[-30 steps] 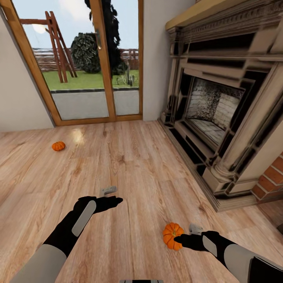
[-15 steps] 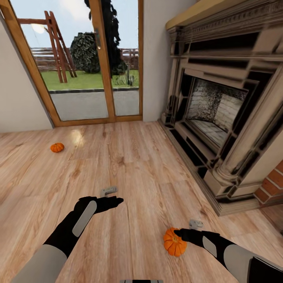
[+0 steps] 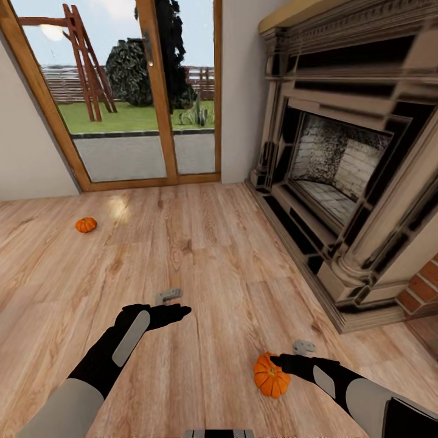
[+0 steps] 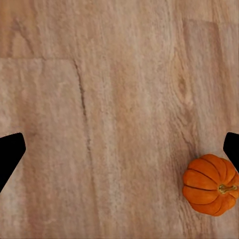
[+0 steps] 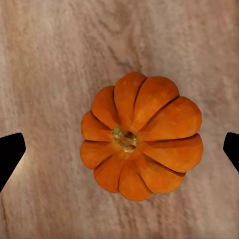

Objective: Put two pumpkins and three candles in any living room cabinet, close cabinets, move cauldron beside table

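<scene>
One orange pumpkin sits on the wood floor close in front of me, to the right. My right gripper hovers directly over it, open. In the right wrist view the pumpkin lies stem up, centred between the two wide-apart fingertips. My left gripper hangs open over bare floor to the left. The same pumpkin shows near one of its fingertips in the left wrist view. A second pumpkin rests far off at the left, near the glass door. Candles, cabinet, cauldron and table are out of view.
A large stone fireplace with a raised hearth runs along the right side. A wood-framed glass patio door stands ahead, with white walls on both sides. Wood floor stretches between me and the door.
My right gripper has shifted only slightly over the near pumpkin. The head view has moved a little. The left arm has stayed put.
</scene>
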{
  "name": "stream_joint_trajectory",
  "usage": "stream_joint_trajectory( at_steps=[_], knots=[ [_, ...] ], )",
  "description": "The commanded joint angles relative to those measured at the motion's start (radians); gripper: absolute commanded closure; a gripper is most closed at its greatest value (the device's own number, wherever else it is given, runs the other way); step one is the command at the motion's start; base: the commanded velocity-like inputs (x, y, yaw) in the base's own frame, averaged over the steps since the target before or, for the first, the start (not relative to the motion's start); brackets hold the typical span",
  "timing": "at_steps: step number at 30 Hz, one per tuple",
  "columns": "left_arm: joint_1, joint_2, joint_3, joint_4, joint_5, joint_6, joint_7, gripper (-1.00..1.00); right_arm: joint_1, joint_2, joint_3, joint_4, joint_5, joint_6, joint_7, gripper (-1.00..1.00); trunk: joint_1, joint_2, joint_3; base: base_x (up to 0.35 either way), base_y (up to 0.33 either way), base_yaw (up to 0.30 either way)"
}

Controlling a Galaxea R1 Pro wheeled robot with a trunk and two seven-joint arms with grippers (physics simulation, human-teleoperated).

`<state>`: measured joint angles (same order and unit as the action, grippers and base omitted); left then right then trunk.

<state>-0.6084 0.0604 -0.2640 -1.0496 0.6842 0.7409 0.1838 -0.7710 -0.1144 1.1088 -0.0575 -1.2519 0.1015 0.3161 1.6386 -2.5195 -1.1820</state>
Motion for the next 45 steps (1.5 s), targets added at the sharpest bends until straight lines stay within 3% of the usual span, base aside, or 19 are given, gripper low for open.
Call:
stream_joint_trajectory(
  at_steps=[1, 32, 45],
  knots=[
    [-0.001, 0.001, -0.003, -0.001, 0.011, 0.002, 0.009, -1.00, -0.001, -0.001, 0.006, -0.001, -0.011, 0.004, 0.002, -1.00, 0.000, -0.001, -0.005, 0.000, 0.000, 0.000],
    [-0.001, 0.001, -0.003, -0.001, 0.010, 0.002, 0.009, -1.00, -0.001, -0.001, 0.010, -0.002, -0.009, 0.004, 0.002, -1.00, 0.014, -0.008, -0.125, 0.000, 0.000, 0.000],
    [-0.001, 0.001, -0.002, 0.004, 0.009, 0.001, 0.013, -1.00, -0.001, -0.001, 0.010, -0.002, -0.007, 0.004, 0.002, -1.00, 0.014, -0.008, -0.125, 0.122, 0.000, 0.000]
  ],
)
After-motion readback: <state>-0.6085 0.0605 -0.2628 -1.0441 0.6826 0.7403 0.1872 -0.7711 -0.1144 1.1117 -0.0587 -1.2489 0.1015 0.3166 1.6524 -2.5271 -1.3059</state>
